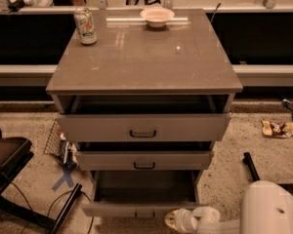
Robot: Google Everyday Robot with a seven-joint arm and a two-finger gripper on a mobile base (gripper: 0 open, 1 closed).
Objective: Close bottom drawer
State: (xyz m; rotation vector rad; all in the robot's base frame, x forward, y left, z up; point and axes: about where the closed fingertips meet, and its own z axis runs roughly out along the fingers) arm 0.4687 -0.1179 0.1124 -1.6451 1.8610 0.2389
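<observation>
The bottom drawer point(145, 188) of the grey-beige cabinet stands pulled far out near the floor. Its long flat tray looks empty, and its low front panel point(132, 209) carries a small handle at the middle. The middle drawer point(144, 160) and the top drawer point(144, 126) above it are each pulled out a little. My gripper point(175, 220) comes in from the lower right on a white arm point(268, 211). It sits right at the right part of the bottom drawer's front panel.
A drink can point(85, 26) and a pale bowl point(157, 16) stand on the cabinet top point(144, 57). A black chair point(10, 169) with cables is at the left. A wire basket point(57, 143) sits beside the cabinet. A black bar point(251, 166) and litter point(281, 127) lie at the right.
</observation>
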